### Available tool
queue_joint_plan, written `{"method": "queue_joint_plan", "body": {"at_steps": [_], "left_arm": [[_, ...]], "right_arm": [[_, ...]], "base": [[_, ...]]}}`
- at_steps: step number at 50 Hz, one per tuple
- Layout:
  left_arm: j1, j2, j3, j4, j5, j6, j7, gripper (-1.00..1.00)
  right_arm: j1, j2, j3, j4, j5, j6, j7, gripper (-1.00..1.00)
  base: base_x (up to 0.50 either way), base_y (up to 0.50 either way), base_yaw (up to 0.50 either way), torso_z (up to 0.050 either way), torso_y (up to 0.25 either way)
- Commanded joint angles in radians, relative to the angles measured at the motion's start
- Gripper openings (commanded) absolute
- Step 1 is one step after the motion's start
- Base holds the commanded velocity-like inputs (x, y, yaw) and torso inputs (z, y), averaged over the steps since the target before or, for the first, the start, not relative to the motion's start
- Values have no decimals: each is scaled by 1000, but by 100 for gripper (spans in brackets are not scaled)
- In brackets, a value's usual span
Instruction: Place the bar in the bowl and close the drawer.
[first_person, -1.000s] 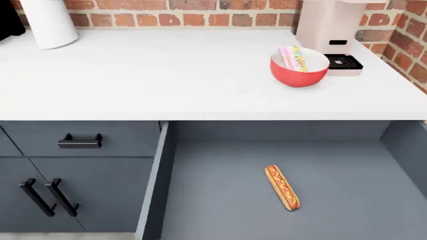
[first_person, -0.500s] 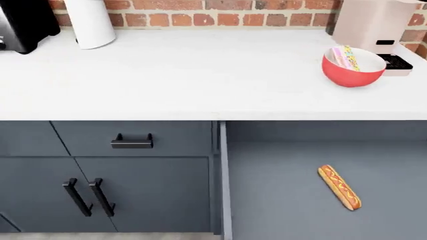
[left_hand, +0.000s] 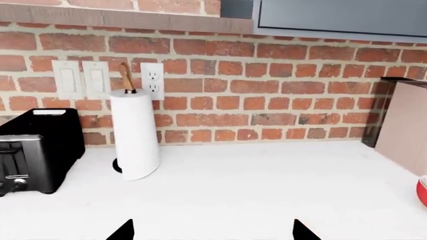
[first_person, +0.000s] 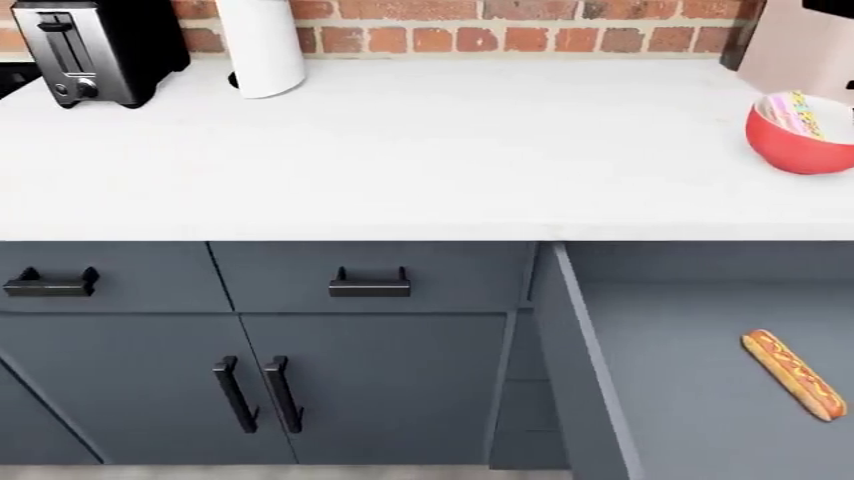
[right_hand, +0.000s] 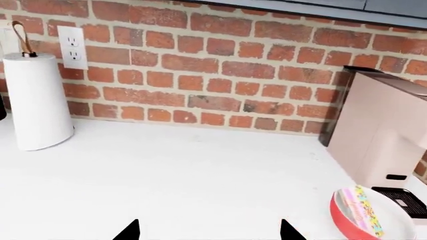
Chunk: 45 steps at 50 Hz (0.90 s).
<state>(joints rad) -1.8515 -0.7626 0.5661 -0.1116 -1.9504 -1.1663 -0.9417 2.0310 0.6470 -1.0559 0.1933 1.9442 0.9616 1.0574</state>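
Note:
The pink speckled bar (first_person: 802, 112) lies inside the red bowl (first_person: 798, 145) at the counter's far right; both also show in the right wrist view, the bar (right_hand: 361, 211) and the bowl (right_hand: 347, 225). A sliver of the bowl (left_hand: 423, 190) shows in the left wrist view. The large dark blue-grey drawer (first_person: 667, 400) stands pulled open at lower right with a hot dog (first_person: 793, 373) on its floor. My left gripper (left_hand: 212, 232) and right gripper (right_hand: 209, 232) are open and empty, with only dark fingertips showing above the counter. A dark part of the right gripper shows at the top right corner of the head view.
A toaster (first_person: 94, 40) and a paper towel roll (first_person: 263, 40) stand at the counter's back left. A pink coffee machine (right_hand: 383, 135) stands behind the bowl. Closed drawer fronts (first_person: 370, 277) and cabinet doors (first_person: 267, 390) lie left of the open drawer.
The head view has swung left: bowl, bar, drawer and hot dog have slid toward the right edge, and the toaster has come into view at left.

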Motion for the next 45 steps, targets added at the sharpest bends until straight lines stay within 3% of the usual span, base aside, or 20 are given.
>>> {"method": "queue_joint_plan", "body": {"at_steps": [1,12,39,45], "left_arm": [[-3,-2,5,0,-6,0,-3,100],[-3,0,9,0,-8,5,-2,100],[17,4,24,14,-15,13,1,100],[75,-11,27,29,-33,16,20,100]], "right_arm": [[-2,-3,-3,3,7,8,6,100],[-10,-2,-3,8,11,7,6,100],[-33,19,-5,-23,-21,11,-26,100],[-94,29,-14,-8,72,36,-49,100]], "base": [[0,500,0,0,0],[0,500,0,0,0],[495,183,0,0,1],[500,79,0,0,0]]}}
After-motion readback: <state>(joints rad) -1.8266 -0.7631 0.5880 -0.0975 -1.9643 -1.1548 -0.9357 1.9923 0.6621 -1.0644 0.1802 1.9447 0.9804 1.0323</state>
